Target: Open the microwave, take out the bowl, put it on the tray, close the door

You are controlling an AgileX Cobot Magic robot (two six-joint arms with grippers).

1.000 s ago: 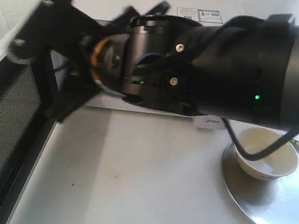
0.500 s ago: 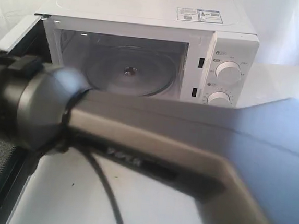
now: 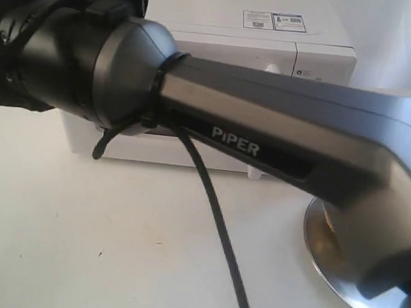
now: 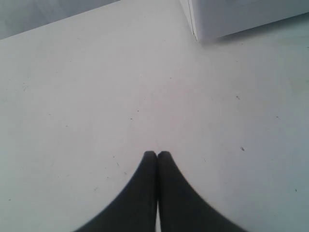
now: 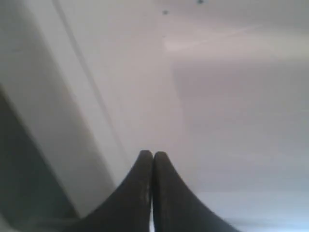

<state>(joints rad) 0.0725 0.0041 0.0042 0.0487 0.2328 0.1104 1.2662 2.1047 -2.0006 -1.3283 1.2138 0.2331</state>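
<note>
White, faintly speckled table (image 3: 111,247) before pale backdrop (image 3: 407,31). Left gripper (image 4: 157,153) and right gripper (image 5: 152,153) both pinched together, holding nothing.

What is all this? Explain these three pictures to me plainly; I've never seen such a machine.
This is a robot with two arms, each ending in a two-fingered hand. The wide picture comes from a camera standing apart from the arms. One grey and black arm reaches across right in front of it and hides most of a white microwave. On the white table lies a shiny metal tray, partly covered by the arm. The other two pictures come from cameras on the wrists, looking along the fingers. The left hand is shut and empty above bare table, near a white box corner, likely the microwave. The right hand is also shut and empty, close to a white surface too blurred to name.
</note>
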